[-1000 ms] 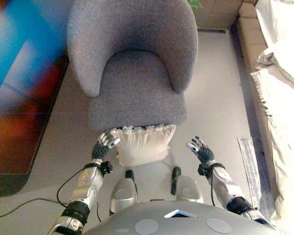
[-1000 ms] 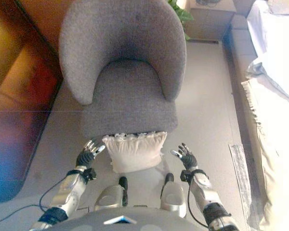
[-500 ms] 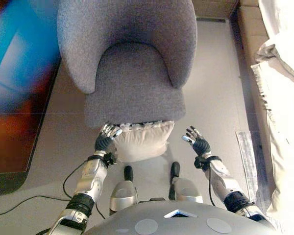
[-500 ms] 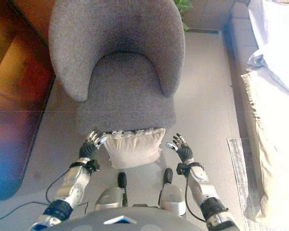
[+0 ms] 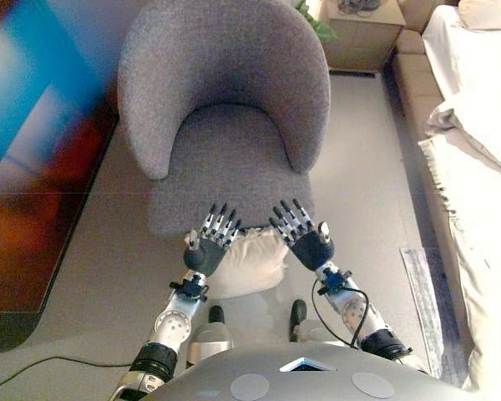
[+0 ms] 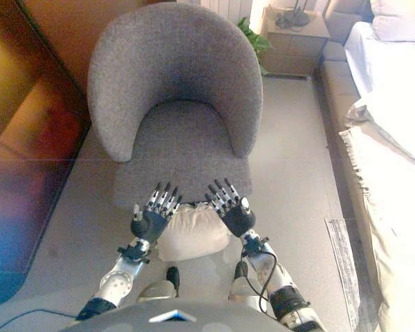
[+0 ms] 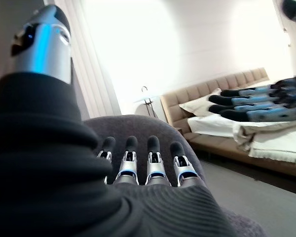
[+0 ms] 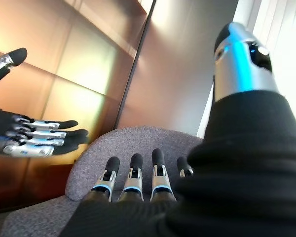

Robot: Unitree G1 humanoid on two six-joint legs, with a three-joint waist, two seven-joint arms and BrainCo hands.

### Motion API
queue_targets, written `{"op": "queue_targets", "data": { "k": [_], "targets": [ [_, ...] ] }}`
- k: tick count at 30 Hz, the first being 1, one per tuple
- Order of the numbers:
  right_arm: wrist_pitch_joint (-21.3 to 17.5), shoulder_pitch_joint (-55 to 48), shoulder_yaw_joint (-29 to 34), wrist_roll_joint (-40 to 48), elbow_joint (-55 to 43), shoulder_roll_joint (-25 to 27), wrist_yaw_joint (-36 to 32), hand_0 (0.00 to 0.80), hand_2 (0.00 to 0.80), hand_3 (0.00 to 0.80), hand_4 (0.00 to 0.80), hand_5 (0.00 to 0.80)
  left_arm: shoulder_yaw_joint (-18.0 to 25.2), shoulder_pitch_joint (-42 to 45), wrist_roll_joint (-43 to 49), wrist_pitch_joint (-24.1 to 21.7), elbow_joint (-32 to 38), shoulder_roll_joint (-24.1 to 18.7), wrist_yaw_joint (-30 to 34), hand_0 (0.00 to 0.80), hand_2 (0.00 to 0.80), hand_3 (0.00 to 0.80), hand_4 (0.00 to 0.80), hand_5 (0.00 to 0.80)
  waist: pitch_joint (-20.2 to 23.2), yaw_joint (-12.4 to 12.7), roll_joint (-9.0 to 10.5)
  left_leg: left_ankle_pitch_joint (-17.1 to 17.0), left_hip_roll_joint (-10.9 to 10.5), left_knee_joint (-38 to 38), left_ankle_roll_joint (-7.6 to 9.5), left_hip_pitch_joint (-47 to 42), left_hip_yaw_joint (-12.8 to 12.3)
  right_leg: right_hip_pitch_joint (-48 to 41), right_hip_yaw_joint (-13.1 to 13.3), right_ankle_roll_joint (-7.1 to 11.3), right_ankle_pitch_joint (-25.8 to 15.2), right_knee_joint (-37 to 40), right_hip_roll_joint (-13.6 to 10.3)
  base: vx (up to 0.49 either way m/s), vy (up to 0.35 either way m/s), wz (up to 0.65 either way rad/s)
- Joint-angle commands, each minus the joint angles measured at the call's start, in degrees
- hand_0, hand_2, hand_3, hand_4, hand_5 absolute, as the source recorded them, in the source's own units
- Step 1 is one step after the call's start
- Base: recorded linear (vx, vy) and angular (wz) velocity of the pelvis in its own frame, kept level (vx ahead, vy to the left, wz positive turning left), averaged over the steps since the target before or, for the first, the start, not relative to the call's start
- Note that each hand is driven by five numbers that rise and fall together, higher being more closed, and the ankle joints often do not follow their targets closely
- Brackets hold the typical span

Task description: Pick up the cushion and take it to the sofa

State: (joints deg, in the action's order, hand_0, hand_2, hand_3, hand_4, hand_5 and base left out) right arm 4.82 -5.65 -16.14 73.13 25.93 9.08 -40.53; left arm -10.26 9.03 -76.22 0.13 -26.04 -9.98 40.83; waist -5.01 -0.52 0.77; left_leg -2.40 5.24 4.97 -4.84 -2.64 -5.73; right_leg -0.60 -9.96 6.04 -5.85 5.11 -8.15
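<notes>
A cream cushion (image 5: 252, 264) with a frilled edge lies on the floor against the front of the grey armchair (image 5: 225, 142). Both hands are held up above it, palms up, fingers straight and pointing toward the chair. My left hand (image 5: 207, 251) covers the cushion's left part, and my right hand (image 5: 306, 244) its right corner. Neither hand holds anything; I cannot tell whether they touch the cushion. The left wrist view shows straight fingers (image 7: 150, 168) over the chair back, and the right wrist view shows the same (image 8: 133, 182). The beige bed (image 5: 476, 159) under white blankets runs along the right.
A dark glossy panel (image 5: 33, 167) lines the floor on the left. A small wooden side table (image 5: 363, 29) and a green plant (image 5: 315, 23) stand behind the armchair. A clear strip (image 5: 422, 280) lies on the floor near the bed.
Both hands have risen from beside the cushion's corners and moved inward above it, fingers now stretched toward the chair. The camera has also shifted.
</notes>
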Motion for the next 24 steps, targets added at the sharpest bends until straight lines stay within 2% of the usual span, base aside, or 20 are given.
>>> {"op": "queue_targets", "data": {
  "k": [1, 8, 19, 20, 22, 24],
  "targets": [
    [2.22, 0.48, 1.85, 4.75, -3.32, -1.59, -4.1, 0.0, 0.0, 0.0, 0.0, 0.0, 0.99, -1.41, -3.44, 2.45, 0.94, 0.61, 3.42, 0.0, 0.0, 0.0, 0.0, 0.0, 0.67, 0.79, 0.9, -1.12, 1.27, -2.55, 0.54, 2.98, -2.3, -0.8, -0.07, 2.22, 0.61, -1.59, -2.47, 0.0, 0.0, 0.0],
    [0.65, 0.06, 0.85, 1.82, -3.68, -1.15, -2.41, 0.0, 0.0, 0.0, 0.0, 0.0, 0.65, -1.04, -2.61, 2.72, 1.36, 0.72, 2.49, 0.0, 0.0, 0.0, 0.0, 0.0, 1.0, 0.46, 0.62, -1.24, 1.0, -1.8, 0.53, 2.44, -2.3, -0.86, 0.26, 2.33, 0.36, -1.22, -2.51, 0.0, 0.0, 0.0],
    [-0.22, -0.09, 0.13, 0.13, -3.25, -0.19, -0.86, 0.0, 0.0, 0.0, 0.0, 0.0, 0.18, -1.23, 0.32, 0.33, 1.58, -0.48, -1.36, 0.0, 0.0, 0.0, 0.0, 0.0, 0.96, 0.33, 0.52, -1.45, 0.81, -1.47, 0.49, 2.36, -2.31, -0.76, 0.35, 2.52, -0.02, -0.88, -2.71, 0.0, 0.0, 0.0],
    [-0.66, -0.16, 0.04, -0.43, -3.19, -0.04, -0.13, 0.0, 0.0, 0.0, 0.0, 0.0, 0.0, -1.19, 2.02, -1.02, 1.56, -0.83, -3.12, 0.0, 0.0, 0.0, 0.0, 0.0, 0.9, 0.32, 0.55, -1.41, 0.83, -1.6, 0.45, 2.37, -2.29, -0.75, 0.29, 2.55, -0.06, -0.9, -2.75, 0.0, 0.0, 0.0],
    [-2.52, -0.13, -0.13, -2.88, -2.91, 0.42, 3.97, 0.0, 0.0, 0.0, 0.0, 0.0, -0.26, -1.2, 8.56, -5.75, 0.94, -1.81, -11.33, 0.0, 0.0, 0.0, 0.0, 0.0, 0.83, 0.35, 0.6, -1.16, 0.94, -2.15, 0.35, 2.4, -2.2, -0.79, 0.23, 2.65, -0.1, -0.99, -2.93, 0.023, 0.0, 0.0],
    [-6.26, 0.0, 0.02, -10.58, -1.76, 1.27, 12.25, 0.0, 0.0, 0.0, 0.0, 0.0, -0.05, -1.53, 22.55, -11.76, -0.25, -3.28, -24.89, 0.0, 0.0, 0.0, 0.0, 0.0, 0.64, 0.42, 0.7, -0.76, 1.03, -3.34, 0.31, 2.45, -2.11, -0.95, 0.21, 2.74, -0.02, -1.31, -3.22, 0.074, 0.004, 0.0]
  ]
}}
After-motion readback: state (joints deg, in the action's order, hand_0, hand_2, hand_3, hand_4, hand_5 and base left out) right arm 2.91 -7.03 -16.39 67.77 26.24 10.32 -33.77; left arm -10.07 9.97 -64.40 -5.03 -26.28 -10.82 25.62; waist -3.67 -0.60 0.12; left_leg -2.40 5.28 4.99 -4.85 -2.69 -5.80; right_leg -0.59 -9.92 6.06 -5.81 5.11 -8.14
